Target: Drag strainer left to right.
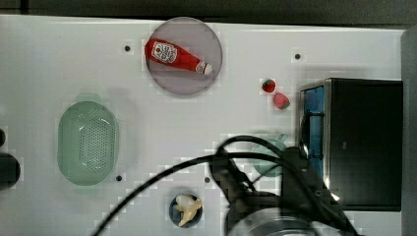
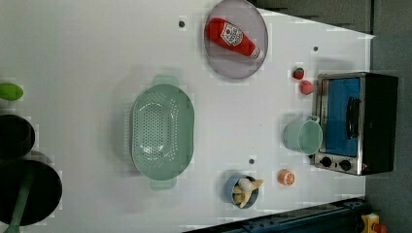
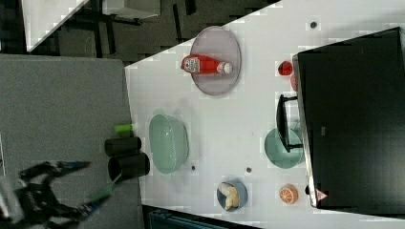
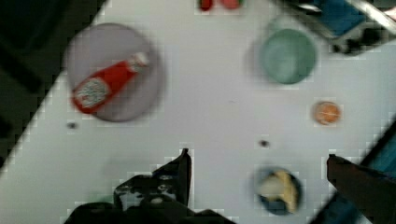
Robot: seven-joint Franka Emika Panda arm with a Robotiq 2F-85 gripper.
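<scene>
Mint-green plastic marks the strainer [image 1: 88, 143], which in the top view lies flat on the white table [image 1: 44, 59], well to the top view's left of the grey-purple plate [image 1: 185, 78] that carries a red ketchup bottle [image 1: 177, 56]; the arm's dark body and cables sit far from the strainer, toward the top view's lower right, near the toaster oven [image 1: 363, 142]. In the left view the strainer [image 2: 162, 130] rests open side up with its perforated floor showing, below the plate [image 2: 236, 60] and to the left view's left of the teal cup [image 2: 303, 136] and the small bowl holding a banana [image 2: 241, 190]. In the right view the strainer [image 3: 168, 143] sits just beside two dark cylinders [image 3: 125, 156] at the table's edge, apart from everything else. In the wrist view the gripper [image 4: 259, 161] hangs above the table with its fingers [image 4: 183, 168] spread wide apart, grasping nothing and touching nothing, the banana bowl [image 4: 278, 190] lying between them below.
</scene>
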